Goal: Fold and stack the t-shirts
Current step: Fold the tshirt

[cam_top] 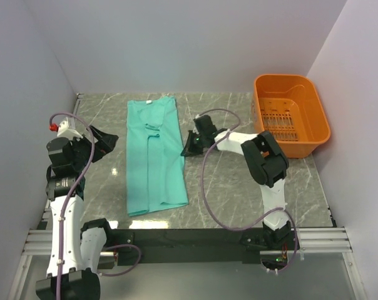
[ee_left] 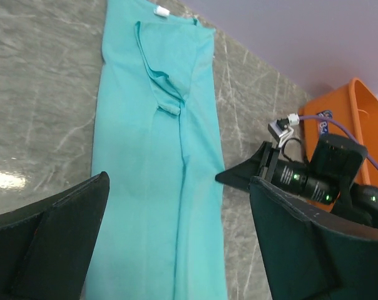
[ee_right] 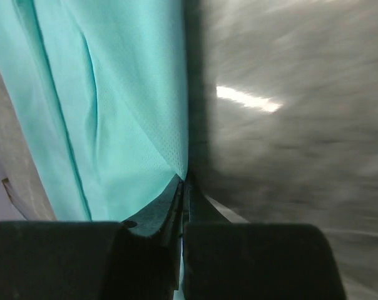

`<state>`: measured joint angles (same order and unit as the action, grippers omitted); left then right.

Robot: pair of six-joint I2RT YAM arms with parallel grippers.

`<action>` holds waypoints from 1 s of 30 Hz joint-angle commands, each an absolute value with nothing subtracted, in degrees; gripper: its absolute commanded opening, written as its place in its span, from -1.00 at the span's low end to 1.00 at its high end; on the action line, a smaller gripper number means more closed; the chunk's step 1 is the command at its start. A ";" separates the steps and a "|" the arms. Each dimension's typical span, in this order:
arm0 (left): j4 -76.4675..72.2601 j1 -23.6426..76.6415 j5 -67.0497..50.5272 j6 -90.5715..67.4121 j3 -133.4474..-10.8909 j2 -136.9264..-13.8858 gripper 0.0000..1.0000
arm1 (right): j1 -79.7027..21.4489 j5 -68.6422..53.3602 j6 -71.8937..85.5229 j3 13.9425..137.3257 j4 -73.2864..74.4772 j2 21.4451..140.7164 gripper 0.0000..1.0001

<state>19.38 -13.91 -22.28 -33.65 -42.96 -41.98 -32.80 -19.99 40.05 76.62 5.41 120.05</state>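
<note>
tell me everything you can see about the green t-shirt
The t-shirt is plain mint-green with no print, in thin, knit-looking cloth. It lies flat on the grey marbled table, folded lengthwise into a long narrow strip, with a sleeve folded in on top. The collar end, with a small white label, points away from the arms. The right pincer is shut on its right edge, about midway along. Nothing else touches it.
</note>
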 commanded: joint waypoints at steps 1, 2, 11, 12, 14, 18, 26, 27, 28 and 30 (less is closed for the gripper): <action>14.86 -14.06 -27.94 -35.33 -42.28 -43.06 0.99 | -27.09 -21.96 29.46 78.48 14.12 117.24 -1.00; 14.33 -13.98 -28.91 -35.59 -42.10 -43.41 0.99 | -25.94 -22.23 27.62 78.49 15.37 117.33 -1.00; 13.71 -6.34 -33.49 -33.41 -43.06 -48.07 0.99 | -17.84 -31.19 11.44 81.47 25.66 117.16 -0.56; 13.80 -5.20 -33.23 -33.22 -43.24 -48.95 0.99 | -17.93 -33.46 9.69 81.74 26.97 117.16 -0.42; 14.32 -2.30 -32.87 -32.79 -43.77 -49.74 0.99 | -18.45 -35.24 7.83 82.35 28.82 117.25 -0.25; 17.48 1.66 -31.20 -30.85 -45.35 -50.45 0.97 | -18.72 -35.69 -4.61 83.59 35.67 115.15 -0.15; 22.59 13.96 -22.61 -32.33 -42.37 -49.31 0.90 | -16.79 -37.26 -35.79 74.80 39.37 96.45 0.01; 22.33 15.28 -21.63 -33.47 -41.58 -48.96 0.89 | -16.79 -38.31 -39.17 74.01 41.72 94.94 0.01; 21.89 18.08 -20.66 -36.27 -39.66 -48.78 0.87 | -16.96 -39.71 -42.94 71.65 43.14 93.44 0.01; 19.18 21.25 -17.25 -39.62 -36.41 -48.52 0.83 | -17.66 -43.76 -50.58 67.53 46.04 89.84 0.03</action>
